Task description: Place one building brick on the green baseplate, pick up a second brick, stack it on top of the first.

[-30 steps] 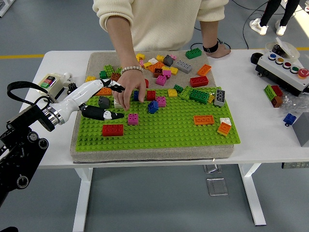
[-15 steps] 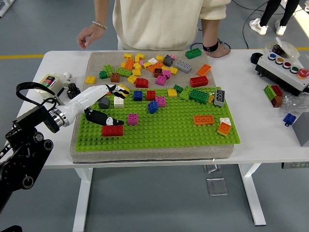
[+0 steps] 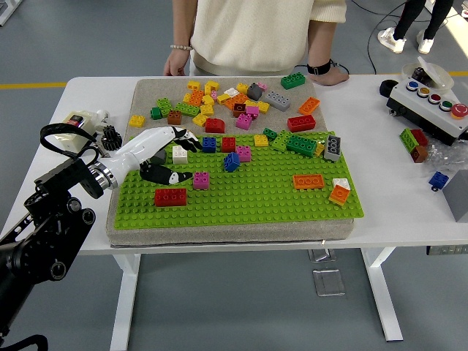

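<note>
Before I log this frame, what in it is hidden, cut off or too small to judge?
- Grey brick, head view: mostly covered by the left hand; whether the fingers touch it is unclear.
- Right arm: outside the picture.
- Person: cut off by the top edge.
- White box at the table's left: label too small to read.
- Brick pile: overlapping pieces hide which ones are joined.
</note>
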Motion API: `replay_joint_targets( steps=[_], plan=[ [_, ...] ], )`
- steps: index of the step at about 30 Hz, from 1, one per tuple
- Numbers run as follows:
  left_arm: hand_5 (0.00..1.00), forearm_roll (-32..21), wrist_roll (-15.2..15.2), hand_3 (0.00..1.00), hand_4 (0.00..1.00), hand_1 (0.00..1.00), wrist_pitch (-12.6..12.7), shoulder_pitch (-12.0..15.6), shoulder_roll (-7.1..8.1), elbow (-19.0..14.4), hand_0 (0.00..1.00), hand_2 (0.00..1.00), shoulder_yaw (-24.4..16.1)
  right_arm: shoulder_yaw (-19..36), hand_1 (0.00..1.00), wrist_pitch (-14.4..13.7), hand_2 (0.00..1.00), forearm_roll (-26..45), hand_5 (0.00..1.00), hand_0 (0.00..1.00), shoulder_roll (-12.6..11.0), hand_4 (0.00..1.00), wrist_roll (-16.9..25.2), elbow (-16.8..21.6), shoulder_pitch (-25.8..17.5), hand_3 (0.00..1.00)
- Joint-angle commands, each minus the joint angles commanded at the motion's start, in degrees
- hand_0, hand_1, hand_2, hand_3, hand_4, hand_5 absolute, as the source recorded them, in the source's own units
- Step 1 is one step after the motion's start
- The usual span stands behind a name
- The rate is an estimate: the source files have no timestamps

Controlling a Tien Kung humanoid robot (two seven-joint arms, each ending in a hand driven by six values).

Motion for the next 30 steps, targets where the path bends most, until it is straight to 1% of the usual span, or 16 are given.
replay_joint_targets(
  steps=[5, 9, 10, 13, 16, 17, 22, 23, 28, 30],
  plan=[
    [0.002, -0.2, 0.0, 0.573, 0.482, 0.589, 0.2, -0.2, -0.42, 0.5, 0.624, 0.559, 0.1, -0.2, 0.666, -0.1, 0.713, 0.0, 0.502, 0.743, 0.0, 0.918, 0.0, 0.0, 0.0, 0.601],
    [0.002, 0.3, 0.0, 0.573, 0.482, 0.589, -0.9, -0.3, -0.73, 0.9, 0.624, 0.559, 0.0, -0.3, 0.666, -0.1, 0.713, -0.1, 0.502, 0.743, 0.0, 0.918, -0.1, 0.0, 0.0, 0.601],
    [0.002, 0.6, 0.0, 0.645, 0.597, 0.689, -1.3, -0.4, -0.81, 1.0, 0.685, 0.59, 0.0, -0.4, 0.666, -0.1, 0.713, -0.1, 0.5, 0.743, 0.0, 0.918, -0.1, 0.0, 0.0, 0.602],
    [0.002, 1.4, -0.1, 0.645, 0.597, 0.689, -2.2, -0.5, -1.15, 1.5, 0.685, 0.59, 0.2, -0.5, 0.666, 0.0, 0.713, -0.1, 0.5, 0.743, 0.0, 0.918, -0.1, 0.0, 0.1, 0.602],
    [0.002, 2.1, 0.0, 0.645, 0.597, 0.689, -2.6, -0.7, -1.54, 2.1, 0.685, 0.59, 0.6, -0.6, 0.666, -0.1, 0.713, 0.0, 0.5, 0.743, 0.0, 0.918, 0.0, 0.0, 0.1, 0.602],
    [0.002, 2.5, 0.0, 0.725, 0.751, 0.719, -2.7, -0.8, -1.72, 2.5, 0.764, 0.643, 0.6, -0.6, 0.666, -0.1, 0.714, 0.0, 0.5, 0.743, 0.0, 0.919, 0.0, 0.0, 0.1, 0.603],
    [0.002, 4.3, -0.2, 0.725, 0.751, 0.719, -2.7, -1.6, -2.38, 3.9, 0.764, 0.643, 0.7, -0.6, 0.666, -0.1, 0.714, 0.1, 0.5, 0.743, 0.0, 0.919, 0.2, 0.0, 0.2, 0.603],
    [0.009, 4.4, -0.2, 0.751, 0.803, 0.734, -2.7, -1.7, -2.45, 4.1, 0.777, 0.662, 0.8, -0.6, 0.667, 0.0, 0.715, 0.1, 0.499, 0.743, 0.0, 0.919, 0.2, 0.0, 0.2, 0.602],
    [0.009, 4.4, -0.9, 0.751, 0.803, 0.734, -1.7, -2.6, -2.8, 5.8, 0.777, 0.662, 1.2, -0.5, 0.667, 0.0, 0.715, 0.2, 0.499, 0.743, -0.1, 0.919, 0.2, 0.0, 0.2, 0.602],
    [0.024, 4.4, -1.0, 0.752, 0.818, 0.739, -1.5, -2.9, -2.95, 6.5, 0.781, 0.668, 1.3, -0.5, 0.667, 0.0, 0.714, 0.2, 0.498, 0.743, -0.1, 0.919, 0.2, 0.0, 0.2, 0.603]
  ],
)
